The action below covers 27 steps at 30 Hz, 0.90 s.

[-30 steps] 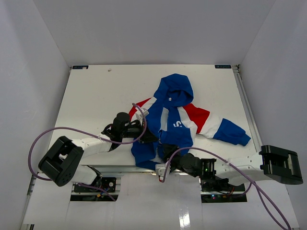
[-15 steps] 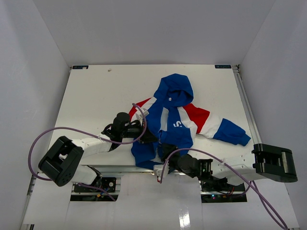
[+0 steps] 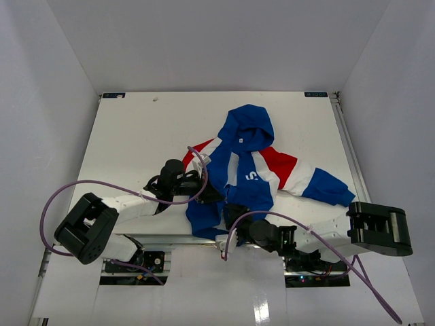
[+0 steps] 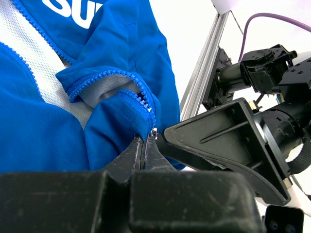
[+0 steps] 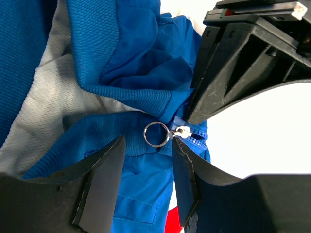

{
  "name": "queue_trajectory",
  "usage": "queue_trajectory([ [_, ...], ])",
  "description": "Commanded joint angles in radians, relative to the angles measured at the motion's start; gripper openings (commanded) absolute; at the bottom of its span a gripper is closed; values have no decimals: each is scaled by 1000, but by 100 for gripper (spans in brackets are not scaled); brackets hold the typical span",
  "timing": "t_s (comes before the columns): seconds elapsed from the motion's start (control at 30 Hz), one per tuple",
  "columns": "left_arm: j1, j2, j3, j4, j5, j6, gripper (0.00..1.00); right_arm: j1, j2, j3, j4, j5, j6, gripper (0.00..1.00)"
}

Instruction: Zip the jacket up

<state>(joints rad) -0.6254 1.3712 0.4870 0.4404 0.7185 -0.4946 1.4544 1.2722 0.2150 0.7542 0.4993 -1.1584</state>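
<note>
Only the right arm [image 3: 326, 234] has shifted, its elbow drawing in leftward, while the jacket [image 3: 253, 193] lies unmoved at the counter's [image 3: 136, 129] near edge, still unzipped: the left end effector [image 4: 144, 143] is pinched shut on its hem at the zip's foot, and the right end effector [image 5: 148, 141] gapes around the ring pull [image 5: 156, 134] without gripping it.

Only readable text is the white chest lettering [image 4: 73, 7] on the small royal-blue hooded zip jacket [image 3: 248, 129]. Left wrist view gives "SU" in bold capitals, with the tops of the letters and whatever follows cut off by the frame edge. Top view shows only an "S" of it, just right of the open front. The small white tag [image 3: 241, 140] inside the hood is too small to read. The two dark strip labels [image 3: 113, 95] at the far corners of the white table [image 3: 136, 136] are also unreadable.
</note>
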Motion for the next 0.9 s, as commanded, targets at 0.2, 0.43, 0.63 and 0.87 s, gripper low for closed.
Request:
queue_trajectory([
  [0.2, 0, -14, 22, 5, 22, 2, 0, 4, 59, 30, 147, 29, -36, 48],
  [0.43, 0, -18, 20, 14, 33, -4, 0, -14, 80, 38, 186, 34, -42, 45],
  [0.63, 0, -26, 13, 28, 41, -10, 0, -25, 105, 41, 224, 41, -46, 43],
  [0.87, 0, -27, 12, 29, 40, -10, 0, -29, 116, 39, 242, 52, -44, 36],
])
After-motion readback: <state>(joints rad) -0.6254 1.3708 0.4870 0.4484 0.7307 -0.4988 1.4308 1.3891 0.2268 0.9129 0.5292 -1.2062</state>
